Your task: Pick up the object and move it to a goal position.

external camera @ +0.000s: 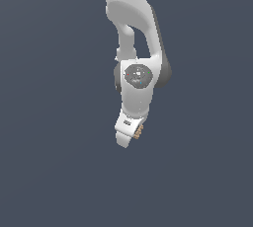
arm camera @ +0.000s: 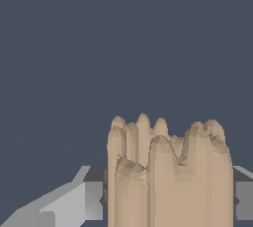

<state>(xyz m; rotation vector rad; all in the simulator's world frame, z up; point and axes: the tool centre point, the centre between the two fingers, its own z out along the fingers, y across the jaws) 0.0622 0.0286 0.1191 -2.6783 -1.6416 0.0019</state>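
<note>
The object [arm camera: 168,176] is a tan-brown ridged lump that fills the space between the two grey fingers [arm camera: 94,199] in the wrist view. In the exterior view only a sliver of the object [external camera: 139,132] shows at the edge of the white gripper [external camera: 129,136], which points downward and slightly tilted at the end of the white arm. The gripper is shut on the object, with both fingers against its sides. Most of the object is hidden behind the hand in the exterior view.
A flat dark blue-grey surface [external camera: 49,171] fills the background in both views. The arm's links [external camera: 131,18] reach down from the top of the exterior view.
</note>
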